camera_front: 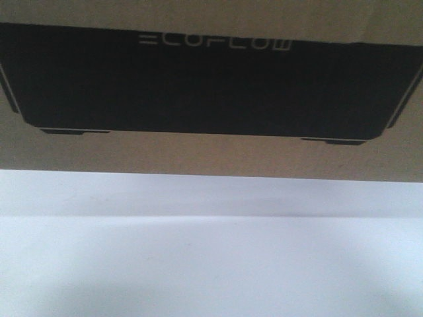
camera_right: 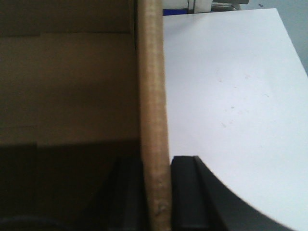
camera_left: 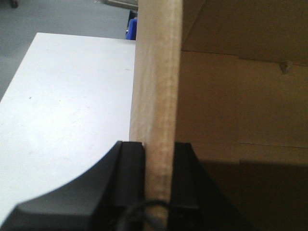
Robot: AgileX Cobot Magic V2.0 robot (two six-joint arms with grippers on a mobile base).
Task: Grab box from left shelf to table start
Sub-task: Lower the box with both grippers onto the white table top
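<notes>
Filling the front view from nine o'clock across to three, the large brown corrugated cardboard box (camera_front: 211,155) with its big black printed panel and white ECOFLOW lettering sits right up against the camera, its lower edge held clear of the plain smooth white table (camera_front: 211,264) that takes the whole six o'clock half of the picture. Only this view gives us the printed face; no gripper shows in it at all.

Over to the left wrist camera, and here's the box seen edge-on: a raw corrugated wall rises from six towards twelve o'clock, the brown interior opening out at three o'clock, the white table spreading away at nine. The black left gripper (camera_left: 158,183) is pinching that wall, one finger (camera_left: 131,178) on the table side, the other pressed on the inside face. At twelve o'clock, just beyond the table's far edge, a scrap of bright blue (camera_left: 131,28) peeks out past the cardboard; too little of it shows to say what it is.

The right wrist camera mirrors it: box interior at nine o'clock, table at three. The black right gripper (camera_right: 156,192) is clamped on the opposite wall, outer finger (camera_right: 185,190) clear, inner one lost in shadow. Another blue sliver (camera_right: 174,11) sits at twelve.
</notes>
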